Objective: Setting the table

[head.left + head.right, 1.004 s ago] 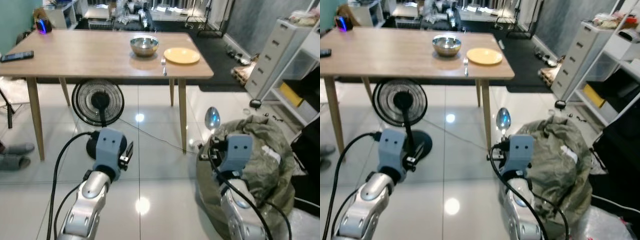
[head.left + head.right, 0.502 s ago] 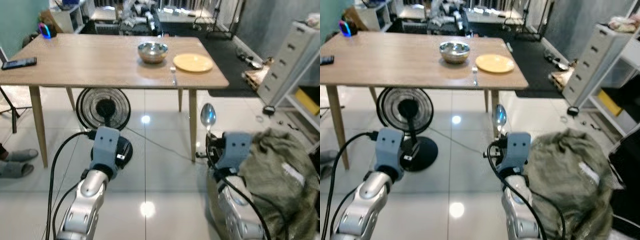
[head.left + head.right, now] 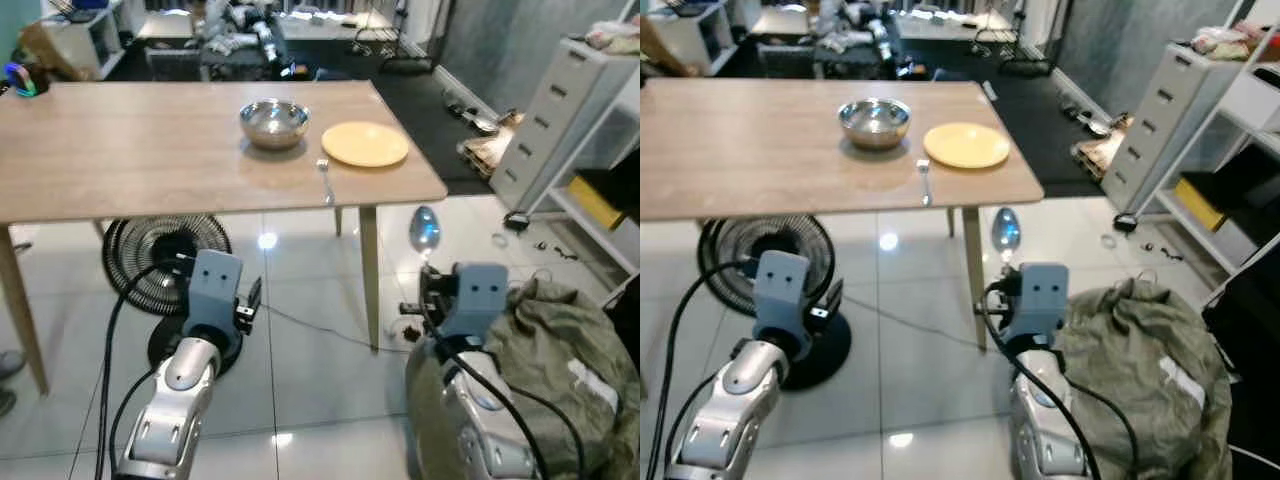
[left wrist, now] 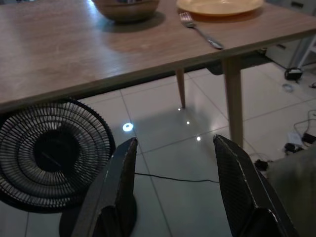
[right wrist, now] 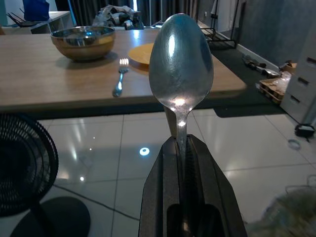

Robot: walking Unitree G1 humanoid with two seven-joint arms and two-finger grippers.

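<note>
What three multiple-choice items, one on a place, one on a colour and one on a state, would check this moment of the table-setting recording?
1. Where does the fork lie?
A. on the table, between bowl and plate, near the edge
B. inside the bowl
C. on the floor by the fan

2. What colour is the plate?
A. blue
B. yellow
C. black

3. How is the right gripper?
A. open with nothing in it
B. shut on a fork
C. shut on the spoon

Answers:
1 A: the fork rests on the wooden table, between the metal bowl and the plate.
2 B: the plate looks plainly yellow in both eye views.
3 C: the right wrist view has the fingers closed around the handle of the spoon, held upright.
</note>
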